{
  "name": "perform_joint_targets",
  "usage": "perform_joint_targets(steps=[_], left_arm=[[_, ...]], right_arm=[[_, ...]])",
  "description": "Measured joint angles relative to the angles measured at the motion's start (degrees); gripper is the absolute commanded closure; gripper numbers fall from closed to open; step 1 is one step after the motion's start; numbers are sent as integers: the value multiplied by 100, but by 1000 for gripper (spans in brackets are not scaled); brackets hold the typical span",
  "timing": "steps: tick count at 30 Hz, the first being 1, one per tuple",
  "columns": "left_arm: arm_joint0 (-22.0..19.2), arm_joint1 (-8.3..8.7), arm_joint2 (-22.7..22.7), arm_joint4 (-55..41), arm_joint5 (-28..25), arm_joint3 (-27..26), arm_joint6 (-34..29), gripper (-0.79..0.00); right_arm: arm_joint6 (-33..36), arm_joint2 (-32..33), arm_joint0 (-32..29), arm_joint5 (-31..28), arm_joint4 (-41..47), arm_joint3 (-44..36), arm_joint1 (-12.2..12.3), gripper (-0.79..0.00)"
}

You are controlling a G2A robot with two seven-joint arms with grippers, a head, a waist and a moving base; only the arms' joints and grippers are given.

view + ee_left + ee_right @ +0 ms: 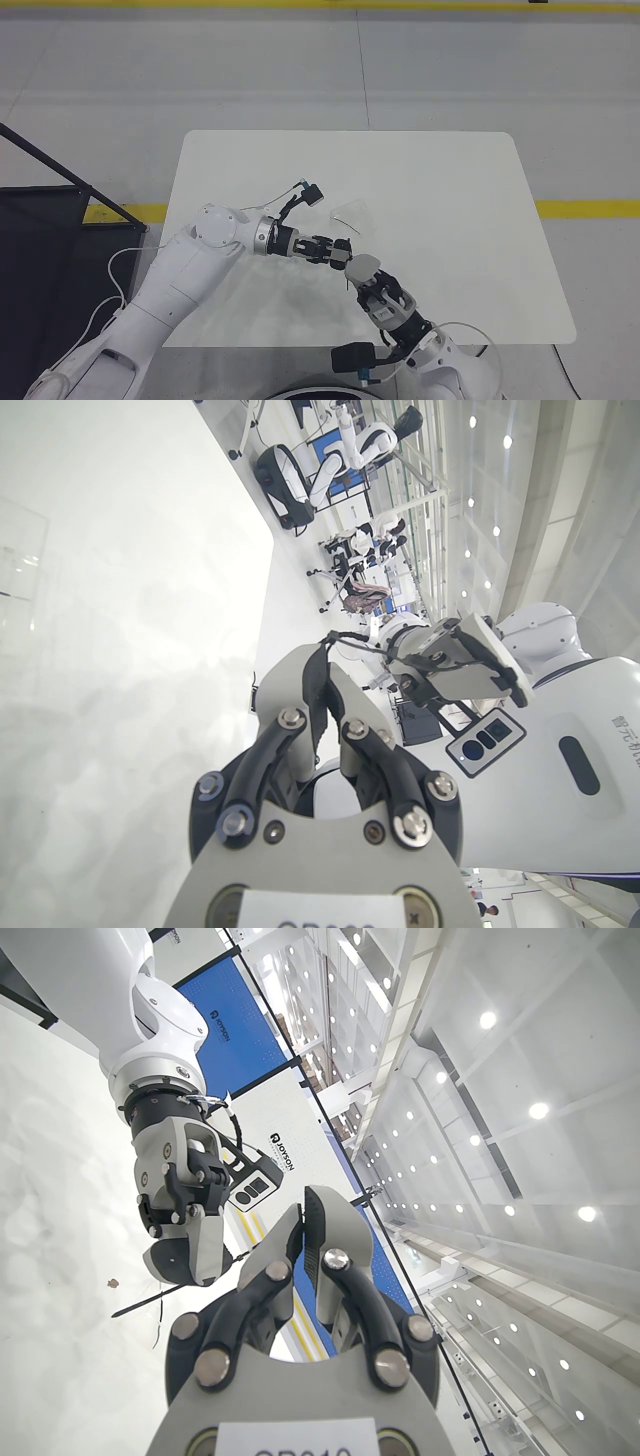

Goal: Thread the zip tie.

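From the top I see the left gripper [338, 249] and the right gripper [356, 265] meeting tip to tip over the near middle of the table [450, 200]. They sit just on the robot's side of a clear bag [347, 214], which lies flat with a thin dark line in it. What the two hold is too fine to read from up here. Over to the left wrist: the left fingers [287, 685] are pressed together, and at their tips sits a small dark knob [330, 640]. The tie [360, 648] runs out of it as a thin black strap, in the air, straight across to the right gripper, whose plates also lie closed. That knob may be the head, but I can't say for sure. Right wrist next: the right fingers [345, 1228] are clamped at the tips. The strap's line disappears behind one of them, heading for the pinch, so I judge this gripper has the tie too. Beyond it, the left gripper pinches the strap and the pointed tail [117, 1313] sticks out free past it, above the table. So my call is that the pick-up is done, with the tie off the table and shared by both grippers. I see no closed loop anywhere, and I can't tell whether that tail has gone through the head. I count the threading itself as left to do: tail to head, through the slot, then pull.
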Motion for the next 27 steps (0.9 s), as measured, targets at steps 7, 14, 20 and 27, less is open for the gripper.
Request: perform_joint_targets(steps=[7,14,20,27], left_arm=[[0,0,0,0,0,0,0,0],[168,33,-53,262,142,-314,225,0],[230,55,-110,370,130,-418,259,0],[298,74,-150,510,31,-503,297,0]], right_arm=[[12,-25,24,-127,-129,-12,10,0],[213,-67,51,-134,-191,-9,1,0],[315,-88,81,-152,-166,-3,-6,0],[422,-84,50,99,-35,-2,-23,0]])
